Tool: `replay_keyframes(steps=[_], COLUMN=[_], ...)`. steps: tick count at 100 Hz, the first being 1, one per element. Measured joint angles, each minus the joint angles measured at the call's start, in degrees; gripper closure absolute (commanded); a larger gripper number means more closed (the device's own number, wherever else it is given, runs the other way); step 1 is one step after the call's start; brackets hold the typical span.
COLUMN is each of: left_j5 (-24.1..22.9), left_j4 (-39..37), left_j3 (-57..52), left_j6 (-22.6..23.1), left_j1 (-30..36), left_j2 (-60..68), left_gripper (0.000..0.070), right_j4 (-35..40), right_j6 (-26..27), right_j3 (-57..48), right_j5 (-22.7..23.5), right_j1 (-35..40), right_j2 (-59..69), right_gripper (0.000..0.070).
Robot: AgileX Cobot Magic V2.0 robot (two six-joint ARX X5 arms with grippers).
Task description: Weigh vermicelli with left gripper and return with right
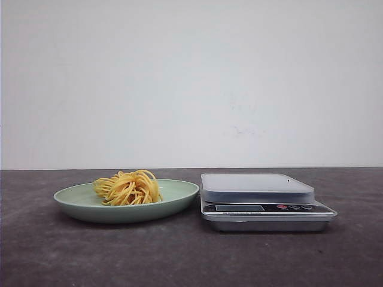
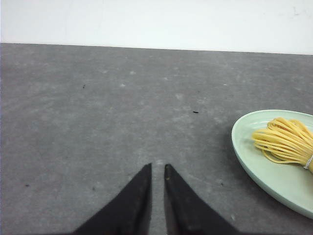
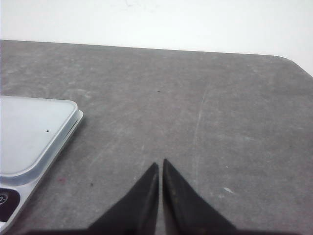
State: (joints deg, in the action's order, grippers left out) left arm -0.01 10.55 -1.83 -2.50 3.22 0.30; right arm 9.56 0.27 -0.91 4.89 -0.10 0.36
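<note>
A bundle of yellow vermicelli (image 1: pixel 128 188) lies on a pale green plate (image 1: pixel 179 197) at the table's left of centre. A silver kitchen scale (image 1: pixel 257 186) stands just right of the plate, its pan bare. Neither arm shows in the front view. In the left wrist view my left gripper (image 2: pixel 157 167) is shut and empty over bare table, with the plate (image 2: pixel 254 166) and vermicelli (image 2: pixel 286 139) off to one side. In the right wrist view my right gripper (image 3: pixel 160 164) is shut and empty over bare table, the scale (image 3: pixel 29 132) off to the side.
The dark grey table (image 1: pixel 191 257) ends at a white wall behind. The table's rounded far corner (image 3: pixel 293 61) shows in the right wrist view.
</note>
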Motion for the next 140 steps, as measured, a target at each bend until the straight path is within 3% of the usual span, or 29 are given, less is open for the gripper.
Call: replay_keyframes(steps=[140], left_j5=[-0.2], left_j4=[0.0], left_j3=[0.0], left_j6=[-1.3], left_j1=[0.0], left_j2=[0.0], left_gripper=[0.0690], right_j4=[-2.6], right_j6=[1.8], right_j3=[0.0], right_j5=[0.2], right_j1=[0.0], right_j2=[0.0], right_gripper=[0.0694])
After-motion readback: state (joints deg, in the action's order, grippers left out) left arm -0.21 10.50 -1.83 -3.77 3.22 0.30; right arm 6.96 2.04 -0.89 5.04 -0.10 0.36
